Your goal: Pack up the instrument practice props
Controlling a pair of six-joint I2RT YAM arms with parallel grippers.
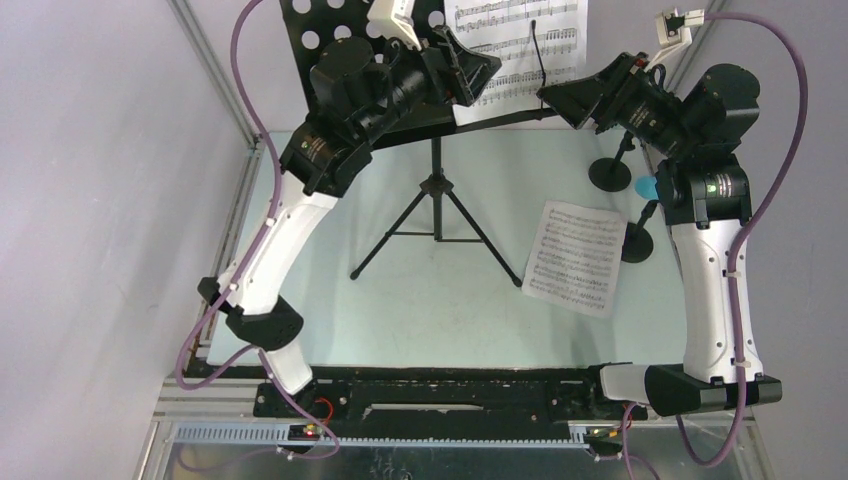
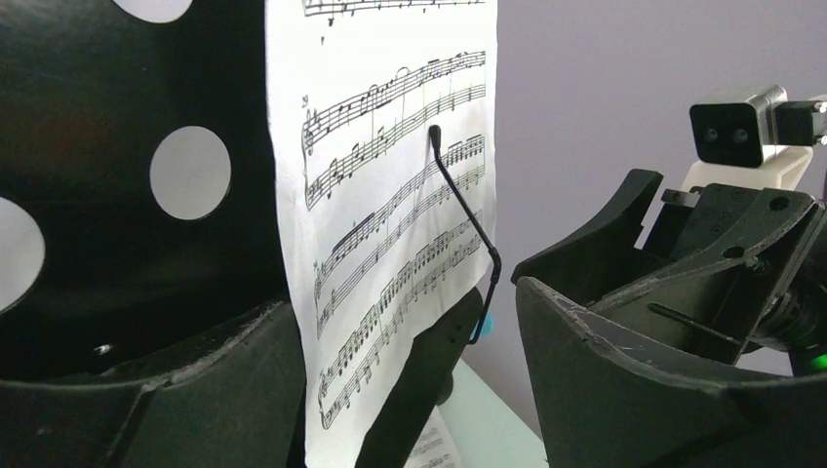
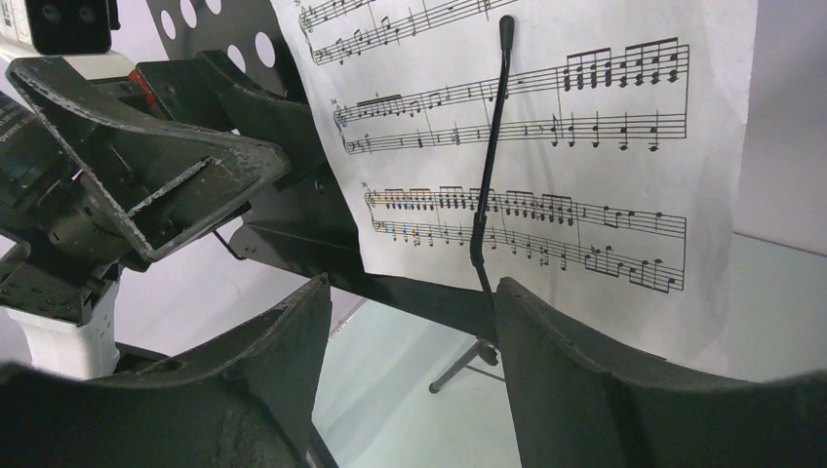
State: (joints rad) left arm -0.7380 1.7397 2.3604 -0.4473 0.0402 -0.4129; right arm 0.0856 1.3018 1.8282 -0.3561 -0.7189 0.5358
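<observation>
The black tripod music rack [image 1: 437, 215] stands mid-table, its perforated desk [image 1: 330, 40] at the back. A white sheet-music page [image 1: 520, 50] leans on the desk under a thin wire holder arm [image 1: 540, 60]. My left gripper [image 1: 488, 82] is open, and in its wrist view the page's lower left part [image 2: 390, 195] lies between its jaws. My right gripper [image 1: 558, 105] is open just right of the wire arm [image 3: 491, 146], at the desk ledge [image 3: 410, 288]. A second page [image 1: 575, 258] lies flat on the table. Two black round-based holders [image 1: 610, 175] [image 1: 637, 243] stand at the right. A bit of the blue microphone [image 1: 645, 188] shows behind my right arm. The mint-green one is hidden.
The tripod's legs [image 1: 400, 235] spread over the middle of the pale table. Metal frame rails [image 1: 215, 70] run along the left side and the back right. The two grippers face each other closely in front of the desk.
</observation>
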